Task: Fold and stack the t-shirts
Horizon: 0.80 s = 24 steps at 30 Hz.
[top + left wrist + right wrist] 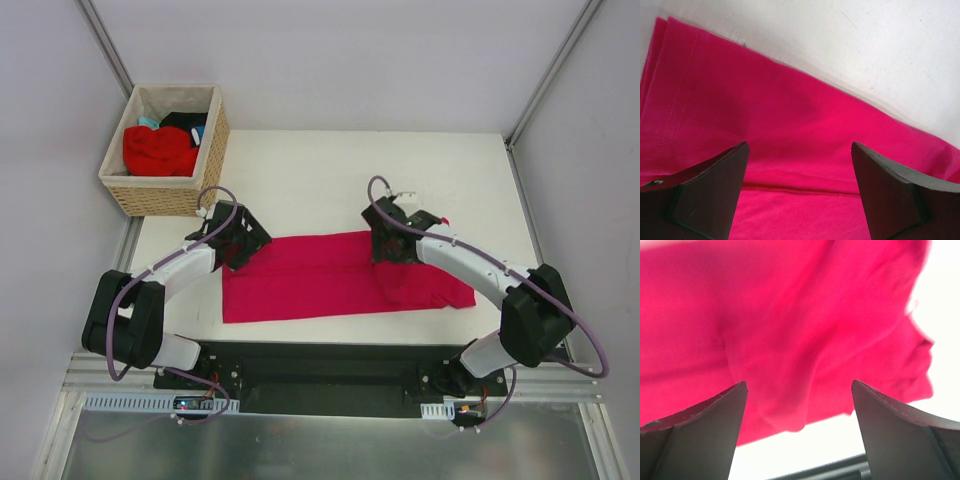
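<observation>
Wicker basket (165, 196) sits beyond and to the left of the left pincer (243, 238), close to it but apart, on the table's (330, 165) far left corner. In it are a bright red shirt (158, 150), a black one (186, 122) and a sliver of teal (148, 122), all bunched. The bare stretch of table lies beyond both pincers, and nothing stands between either pincer and the cloth under it. Crimson shirt (320, 278) lies flat on the table as a long band, running from under the left pincer across to under and past the right pincer (390, 240). The end on the right pincer's outer side is rumpled and partly hidden by that arm. Left pincer (800, 150): released, fingers (715, 185) spread wide, nothing between them. It sits over the shirt's far left corner. In the wrist view the crimson shirt (790, 110) shows a stitched hem to the left, a fold line between the fingers, and its edge against white table farther out. Right pincer (800, 390): also released and wide apart, gripping nothing. Rumpled crimson cloth (790, 330) fills the view ahead of it, blurred. Contact with the cloth cannot be told for either pincer.
</observation>
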Tool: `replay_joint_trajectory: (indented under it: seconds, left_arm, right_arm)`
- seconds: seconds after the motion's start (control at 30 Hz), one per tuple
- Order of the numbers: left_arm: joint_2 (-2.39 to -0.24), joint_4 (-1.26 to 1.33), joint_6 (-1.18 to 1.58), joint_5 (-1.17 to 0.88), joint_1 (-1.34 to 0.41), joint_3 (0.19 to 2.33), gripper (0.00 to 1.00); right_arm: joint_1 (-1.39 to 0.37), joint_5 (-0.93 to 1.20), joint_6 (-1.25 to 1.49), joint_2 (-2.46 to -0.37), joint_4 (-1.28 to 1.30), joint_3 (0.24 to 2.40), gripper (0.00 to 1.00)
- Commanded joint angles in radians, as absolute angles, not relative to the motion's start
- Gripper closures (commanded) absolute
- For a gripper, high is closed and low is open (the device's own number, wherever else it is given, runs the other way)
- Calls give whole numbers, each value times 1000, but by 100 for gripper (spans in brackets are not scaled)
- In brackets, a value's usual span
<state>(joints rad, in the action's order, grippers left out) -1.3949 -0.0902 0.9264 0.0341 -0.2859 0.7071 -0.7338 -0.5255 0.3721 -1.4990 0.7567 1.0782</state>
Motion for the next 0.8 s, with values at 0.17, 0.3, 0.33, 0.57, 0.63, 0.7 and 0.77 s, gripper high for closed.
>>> replay_joint_trajectory:
  seconds: [0.17, 0.3, 0.33, 0.57, 0.63, 0.7, 0.77]
  left_arm:
    - [-1393, -87, 919, 21, -276, 726, 17]
    - [-1405, -87, 910, 41, -276, 727, 17]
    - [-1408, -86, 910, 49, -276, 726, 16]
    - [-1468, -17, 928, 57, -276, 752, 17]
    - [-1486, -11, 928, 35, -276, 785, 16]
    - [-1508, -3, 923, 20, -276, 804, 17]
    - [-1520, -3, 927, 2, -276, 824, 16]
  right_arm:
    - [-378, -581, 247, -1589, 684, 1299, 10]
    - [-273, -511, 209, -1713, 649, 1393, 11]
    - [-264, -500, 196, -1739, 646, 1408, 11]
    - [-247, -471, 163, -1824, 630, 1459, 12]
    - [-241, -459, 161, -1830, 632, 1466, 12]
    - [-236, -453, 160, -1829, 632, 1468, 12]
    - [-235, -445, 153, -1833, 634, 1471, 12]
